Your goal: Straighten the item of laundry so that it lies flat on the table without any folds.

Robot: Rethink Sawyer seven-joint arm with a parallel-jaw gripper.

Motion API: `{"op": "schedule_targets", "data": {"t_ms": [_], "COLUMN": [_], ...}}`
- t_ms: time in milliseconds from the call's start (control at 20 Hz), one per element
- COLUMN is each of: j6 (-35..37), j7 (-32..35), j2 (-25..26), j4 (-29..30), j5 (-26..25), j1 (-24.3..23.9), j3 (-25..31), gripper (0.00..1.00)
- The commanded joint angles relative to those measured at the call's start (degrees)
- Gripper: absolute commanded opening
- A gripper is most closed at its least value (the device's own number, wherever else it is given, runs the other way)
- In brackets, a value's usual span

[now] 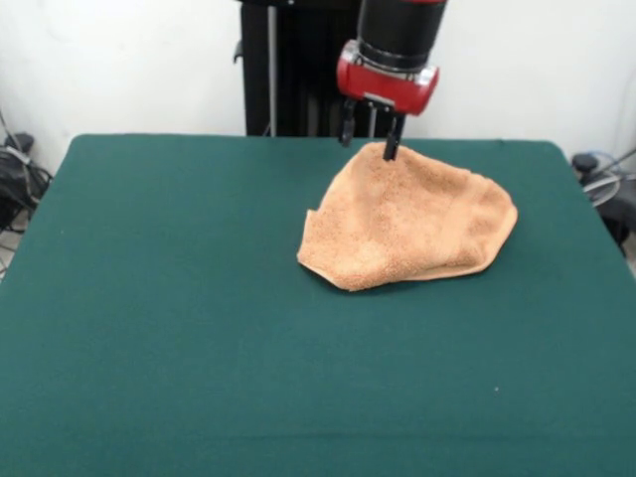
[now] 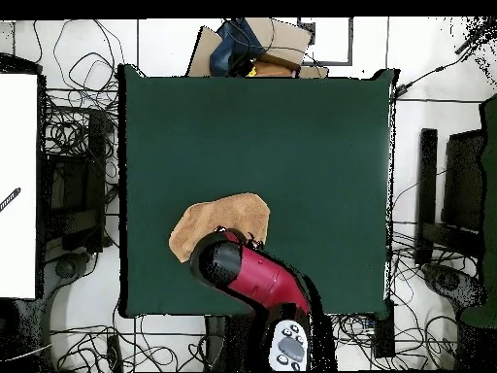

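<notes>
The gripper [image 1: 369, 134] hangs from the red and black arm [image 2: 254, 277] at the table's [image 1: 179, 328] edge on the robot's side. Its two dark fingers [image 1: 393, 139] are spread fully apart. Both fingertips hang in the air above the towel [image 1: 407, 224], so the fingers are parted rather than pinching it.

The front view shows the towel's shape: light orange-tan terry cloth, bunched and humped, rising to a point under the gripper, with rolled and folded edges low on the side away from the robot. The overhead view hides that peak, because the arm covers the gripper and part of the towel [image 2: 218, 221]. It shows instead how the towel sits on the table [image 2: 320, 146]: near the robot's edge, left of the middle in that view.

Green cloth lies bare all around the towel, widest toward the edge opposite the robot. Cables and boxes crowd the floor beyond the table's edges.
</notes>
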Motion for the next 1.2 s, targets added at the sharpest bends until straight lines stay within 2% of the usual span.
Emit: {"op": "schedule_targets", "data": {"t_ms": [50,400,650,1050,1200], "j6": [-5.77,-7.21,-6.76,-9.4,-10.73], "j7": [13.01,12.8,13.57,12.8,12.03], "j2": [3.19,5.02,4.13,3.37,4.52], "j4": [-0.19,-1.47,-0.39,1.89,1.45], "j5": [1.86,1.47,1.74,0.05,-0.79], "j1": [-1.97,-2.5,-1.65,-4.85,-6.72], "j3": [9.67,10.41,9.52,11.58,12.73], "gripper": [1.0,1.0,1.0,1.0,1.0]}}
